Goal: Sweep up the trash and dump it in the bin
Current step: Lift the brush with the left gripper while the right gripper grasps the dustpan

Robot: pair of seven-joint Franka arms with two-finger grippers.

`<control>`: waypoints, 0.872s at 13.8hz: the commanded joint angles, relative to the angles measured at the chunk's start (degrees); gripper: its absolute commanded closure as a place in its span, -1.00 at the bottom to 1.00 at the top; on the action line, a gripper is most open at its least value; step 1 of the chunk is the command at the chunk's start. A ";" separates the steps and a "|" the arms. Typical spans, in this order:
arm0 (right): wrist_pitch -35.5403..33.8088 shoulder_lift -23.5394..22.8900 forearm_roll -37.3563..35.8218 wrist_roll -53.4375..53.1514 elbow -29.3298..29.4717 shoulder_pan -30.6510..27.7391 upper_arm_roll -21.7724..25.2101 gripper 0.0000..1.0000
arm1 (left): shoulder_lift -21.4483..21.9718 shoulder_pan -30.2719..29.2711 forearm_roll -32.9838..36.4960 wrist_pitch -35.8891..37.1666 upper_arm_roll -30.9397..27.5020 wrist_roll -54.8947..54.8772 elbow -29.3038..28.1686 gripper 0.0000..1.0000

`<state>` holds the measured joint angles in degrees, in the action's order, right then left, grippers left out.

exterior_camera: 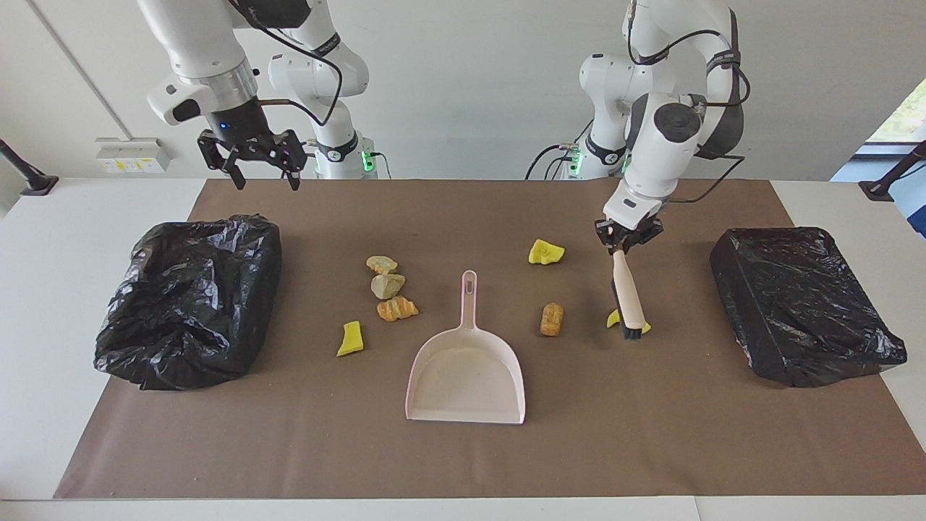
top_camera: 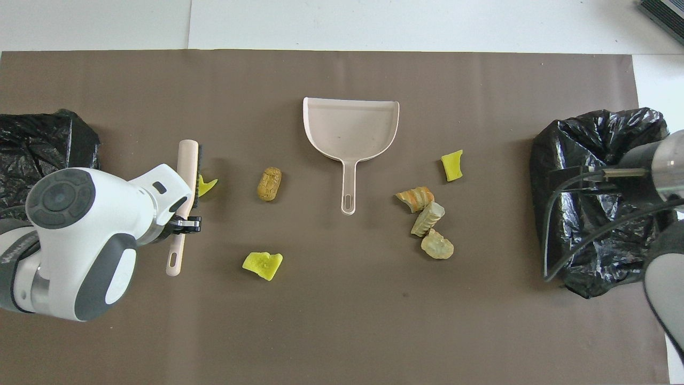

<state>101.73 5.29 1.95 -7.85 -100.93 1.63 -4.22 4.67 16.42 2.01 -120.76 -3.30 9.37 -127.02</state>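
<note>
Trash lumps: tan [exterior_camera: 381, 264], greenish [exterior_camera: 388, 286], orange [exterior_camera: 397, 310] and yellow [exterior_camera: 351, 339] at the dustpan's [exterior_camera: 466, 376] ten o'clock, brown [exterior_camera: 551, 319] at two, yellow [exterior_camera: 545, 252] at one. Right gripper [exterior_camera: 262, 174], fingers apart, hangs at eleven o'clock of the open bin [exterior_camera: 189, 300]. Left gripper [exterior_camera: 626, 240] clamps the brush [exterior_camera: 628, 295], bristles at a yellow bit [exterior_camera: 613, 318].

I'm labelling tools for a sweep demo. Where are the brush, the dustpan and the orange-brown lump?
brush [exterior_camera: 626, 291], facing view, middle of its pale handle.
dustpan [exterior_camera: 466, 376], facing view, bare floor of the scoop.
orange-brown lump [exterior_camera: 551, 319], facing view, centre of the lump.
</note>
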 commanded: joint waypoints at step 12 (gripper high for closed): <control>24.74 -32.52 -4.85 -36.88 10.40 24.73 0.00 -1.00 | -1.76 -6.05 0.71 -2.90 1.11 -4.01 -4.29 1.00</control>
<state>126.04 -24.50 -2.64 -42.41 -92.50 24.01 -4.44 3.25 10.07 2.02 -121.93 -2.10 4.19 -130.33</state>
